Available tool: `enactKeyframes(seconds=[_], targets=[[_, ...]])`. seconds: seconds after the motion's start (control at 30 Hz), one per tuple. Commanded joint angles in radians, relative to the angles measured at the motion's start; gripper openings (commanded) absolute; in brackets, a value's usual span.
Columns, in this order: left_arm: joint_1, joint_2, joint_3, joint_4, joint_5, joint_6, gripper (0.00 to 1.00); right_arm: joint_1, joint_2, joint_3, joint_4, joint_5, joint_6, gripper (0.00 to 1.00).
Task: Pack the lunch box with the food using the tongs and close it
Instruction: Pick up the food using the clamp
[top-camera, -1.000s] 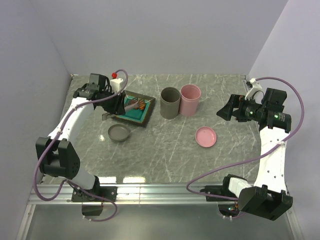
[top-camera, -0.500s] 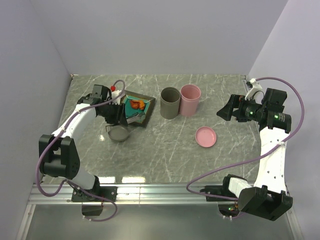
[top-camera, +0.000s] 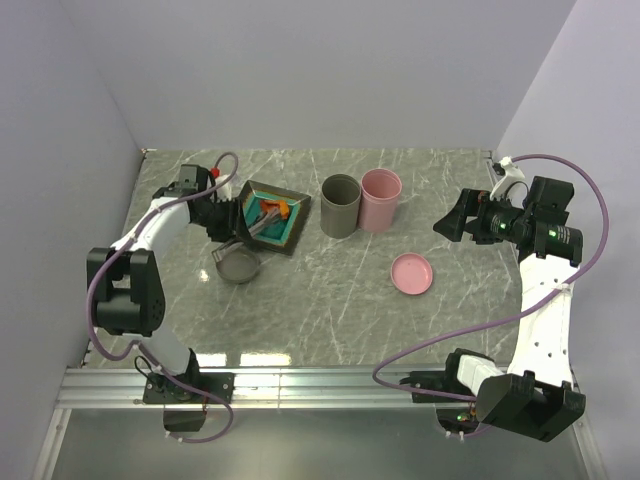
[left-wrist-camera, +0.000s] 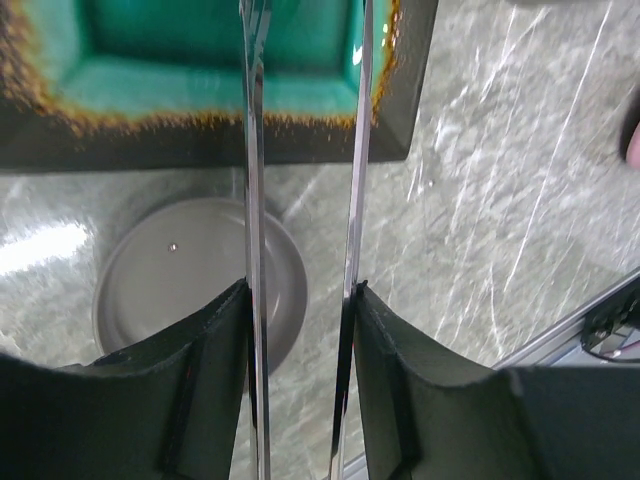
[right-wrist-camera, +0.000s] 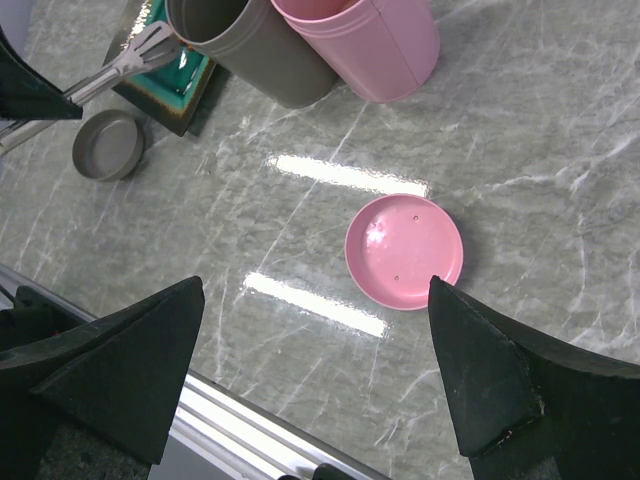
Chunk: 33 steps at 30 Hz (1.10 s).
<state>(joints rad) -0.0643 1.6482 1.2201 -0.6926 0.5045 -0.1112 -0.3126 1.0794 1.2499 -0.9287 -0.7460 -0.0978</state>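
My left gripper (top-camera: 226, 218) is shut on the tongs (top-camera: 256, 224). Their two slim silver arms (left-wrist-camera: 252, 200) run forward between my fingers (left-wrist-camera: 215, 350), and their tips reach over the square dark plate (top-camera: 290, 232) with the teal centre (left-wrist-camera: 200, 90). Orange-red food (top-camera: 279, 208) lies on that plate, near the tong tips. The lunch box shows as two open cylinders side by side, one grey (top-camera: 340, 206) and one pink (top-camera: 381, 199). My right gripper (top-camera: 450, 223) hangs open above the right side of the table, over the pink lid (right-wrist-camera: 404, 250), with nothing between its fingers (right-wrist-camera: 150, 360).
A grey lid (top-camera: 238, 266) lies hollow side up just in front of the plate, below the tongs (left-wrist-camera: 190, 290). The pink lid (top-camera: 412, 273) lies in front of the pink cylinder. The small white and red piece behind my left wrist is part of my arm. Walls close the table's back and sides.
My left arm has come down with the tongs still gripped. The right arm has not moved.
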Motion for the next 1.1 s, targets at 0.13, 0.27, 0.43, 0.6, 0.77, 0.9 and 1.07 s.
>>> enactKeyframes(seconds=[0.13, 0.27, 0.43, 0.6, 0.77, 0.9, 1.07], targets=[[0.012, 0.039, 0.108, 0.056, 0.000, -0.035, 0.47, -0.006, -0.009, 0.016, 0.007, 0.002, -0.008, 1.00], [0.020, 0.055, 0.137, 0.064, -0.064, -0.028, 0.48, -0.008, -0.007, 0.014, 0.008, 0.000, -0.008, 1.00], [0.052, 0.071, 0.167, 0.048, -0.081, -0.004, 0.48, -0.008, -0.003, 0.016, 0.010, 0.000, -0.006, 1.00], [0.057, 0.050, 0.164, 0.038, -0.031, 0.041, 0.47, -0.008, -0.001, 0.014, 0.011, -0.001, -0.008, 1.00], [0.041, -0.027, 0.122, 0.038, -0.003, 0.061, 0.47, -0.006, -0.006, 0.008, 0.014, -0.004, -0.006, 1.00], [0.005, -0.067, 0.098, 0.036, -0.009, 0.059, 0.48, -0.008, -0.006, 0.008, 0.016, -0.007, -0.005, 1.00], [-0.029, -0.047, 0.099, 0.047, -0.012, 0.030, 0.48, -0.008, -0.009, 0.009, 0.013, -0.003, -0.006, 1.00]])
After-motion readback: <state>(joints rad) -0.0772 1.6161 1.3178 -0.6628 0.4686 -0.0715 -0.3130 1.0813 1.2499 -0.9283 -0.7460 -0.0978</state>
